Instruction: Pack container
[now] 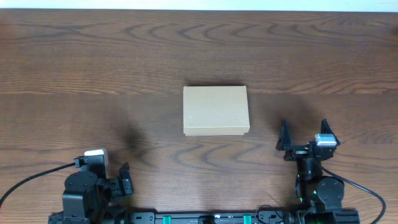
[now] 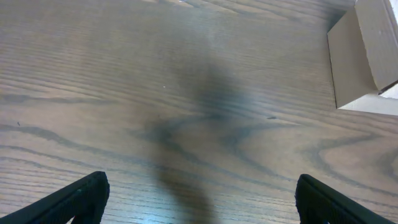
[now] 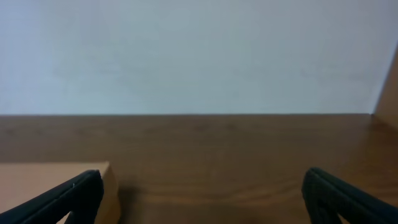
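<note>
The container (image 1: 215,110) is a tan cardboard box with its lid shut, in the middle of the wooden table. In the left wrist view its corner (image 2: 364,56) shows at the upper right. In the right wrist view its top edge (image 3: 53,182) shows at the lower left. My left gripper (image 1: 124,177) is open and empty at the front left, well away from the box; its fingers (image 2: 199,199) frame bare wood. My right gripper (image 1: 303,138) is open and empty at the front right of the box; its fingers (image 3: 202,199) frame bare table. No markers are in view.
A pale wall (image 3: 199,56) stands behind the table's far edge. A white strip (image 1: 199,4) runs along the far edge in the overhead view. The arm bases (image 1: 205,218) sit along the front edge.
</note>
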Controlling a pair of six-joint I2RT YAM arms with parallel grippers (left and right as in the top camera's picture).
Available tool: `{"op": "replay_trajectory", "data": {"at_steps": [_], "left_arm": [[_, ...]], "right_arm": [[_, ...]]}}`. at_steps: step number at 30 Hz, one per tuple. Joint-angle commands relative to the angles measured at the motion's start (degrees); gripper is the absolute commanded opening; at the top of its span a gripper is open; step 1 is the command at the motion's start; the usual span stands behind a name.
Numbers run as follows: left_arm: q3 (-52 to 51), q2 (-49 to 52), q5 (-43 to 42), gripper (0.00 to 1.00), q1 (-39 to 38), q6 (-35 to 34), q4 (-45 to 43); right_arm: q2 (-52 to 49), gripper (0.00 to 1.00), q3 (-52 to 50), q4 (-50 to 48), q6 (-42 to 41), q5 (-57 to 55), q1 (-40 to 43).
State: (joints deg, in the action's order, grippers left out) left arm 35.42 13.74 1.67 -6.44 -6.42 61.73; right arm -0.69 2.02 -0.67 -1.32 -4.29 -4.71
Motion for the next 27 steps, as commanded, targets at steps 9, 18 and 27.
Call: {"op": "replay_trajectory", "data": {"at_steps": [9, 18, 27], "left_arm": [[-0.02, -0.33, -0.2, 0.95, 0.02, -0.02, 0.22], [-0.02, -0.33, -0.2, 0.95, 0.02, -0.04, 0.22], [-0.02, -0.33, -0.2, 0.95, 0.02, -0.02, 0.22]], "right_arm": [[0.39, 0.99, -1.7, 5.03, 7.26, 2.62, 0.52], [0.39, 0.99, -1.7, 5.01, 7.41, 2.54, 0.57], [0.39, 0.99, -1.7, 4.76, 7.39, 2.19, 1.42]]}}
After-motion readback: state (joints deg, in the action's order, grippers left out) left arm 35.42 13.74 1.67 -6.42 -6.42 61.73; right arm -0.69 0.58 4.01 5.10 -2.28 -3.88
